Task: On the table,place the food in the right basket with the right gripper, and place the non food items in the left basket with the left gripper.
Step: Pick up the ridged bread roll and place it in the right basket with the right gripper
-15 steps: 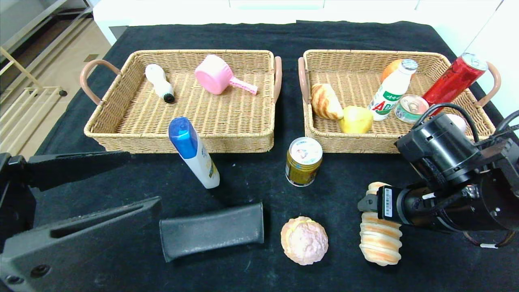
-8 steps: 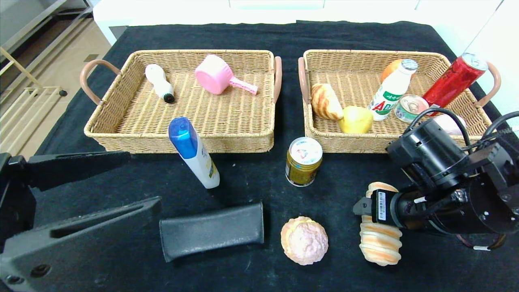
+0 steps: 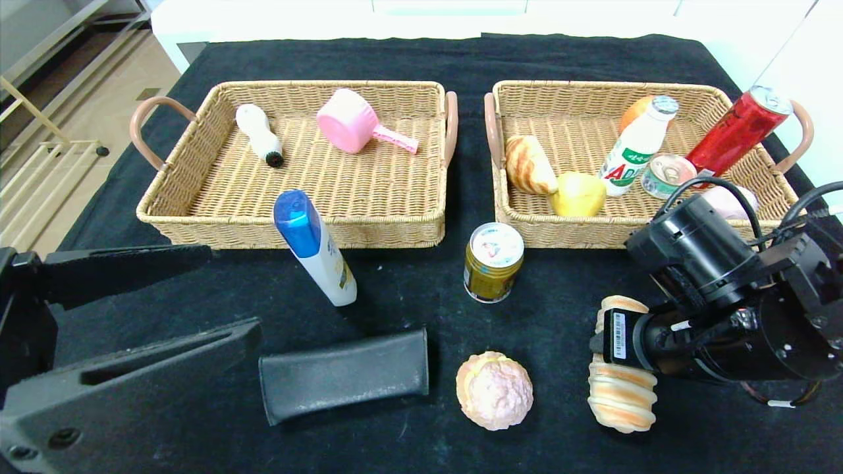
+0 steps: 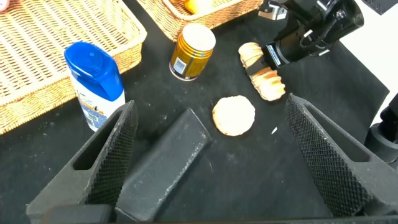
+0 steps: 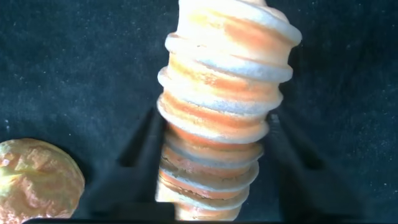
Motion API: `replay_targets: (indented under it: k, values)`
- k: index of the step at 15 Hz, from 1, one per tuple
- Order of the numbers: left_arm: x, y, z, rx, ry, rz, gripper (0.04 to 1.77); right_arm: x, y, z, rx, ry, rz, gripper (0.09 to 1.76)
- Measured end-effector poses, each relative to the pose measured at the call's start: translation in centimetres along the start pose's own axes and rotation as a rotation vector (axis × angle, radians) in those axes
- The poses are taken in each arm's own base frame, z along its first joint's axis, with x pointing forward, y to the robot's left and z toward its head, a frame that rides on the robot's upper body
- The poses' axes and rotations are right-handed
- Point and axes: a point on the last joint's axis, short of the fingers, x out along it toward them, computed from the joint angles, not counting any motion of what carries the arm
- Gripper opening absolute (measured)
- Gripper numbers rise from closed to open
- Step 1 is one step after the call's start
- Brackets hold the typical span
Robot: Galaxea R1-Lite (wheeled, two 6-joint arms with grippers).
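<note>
A spiral bread roll (image 3: 622, 401) lies on the black cloth at the front right. My right gripper (image 3: 625, 342) is down over its far end, fingers pressed on both sides of it (image 5: 214, 137). A round bun (image 3: 494, 390), a gold can (image 3: 492, 262), a blue-capped white bottle (image 3: 315, 247) and a flat black case (image 3: 344, 375) sit on the cloth in front of the baskets. My left gripper (image 3: 230, 293) hovers open at the front left, above the black case (image 4: 165, 165).
The left basket (image 3: 290, 234) holds a white bottle and a pink scoop. The right basket (image 3: 566, 236) holds bread, a yellow fruit, an orange, a milk bottle, a small tin and a red can leaning on its far corner.
The right gripper's jaws closed in on the spiral bread roll, which shifted slightly to the right. The left arm stayed still.
</note>
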Motion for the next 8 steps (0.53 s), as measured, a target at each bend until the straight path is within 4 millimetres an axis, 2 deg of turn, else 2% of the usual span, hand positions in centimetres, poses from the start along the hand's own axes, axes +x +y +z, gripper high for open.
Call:
replay_targets:
  k: [3,4,5,8]
  values:
    - [0.0,0.0,0.02,0.001,-0.001,0.0,1.72,0.07,0.01,-0.02,-0.001,0.002,-0.001,0.73]
    - [0.01,0.0,0.01,0.001,-0.001,0.0,1.72,0.14,0.04,-0.03,-0.002,0.003,-0.002,0.56]
    - [0.01,0.0,-0.01,0.0,0.0,0.0,1.72,0.24,0.06,-0.04,-0.003,0.005,-0.005,0.5]
    - [0.02,0.01,-0.04,0.0,0.002,0.0,1.72,0.44,0.11,-0.07,-0.004,0.008,-0.008,0.5]
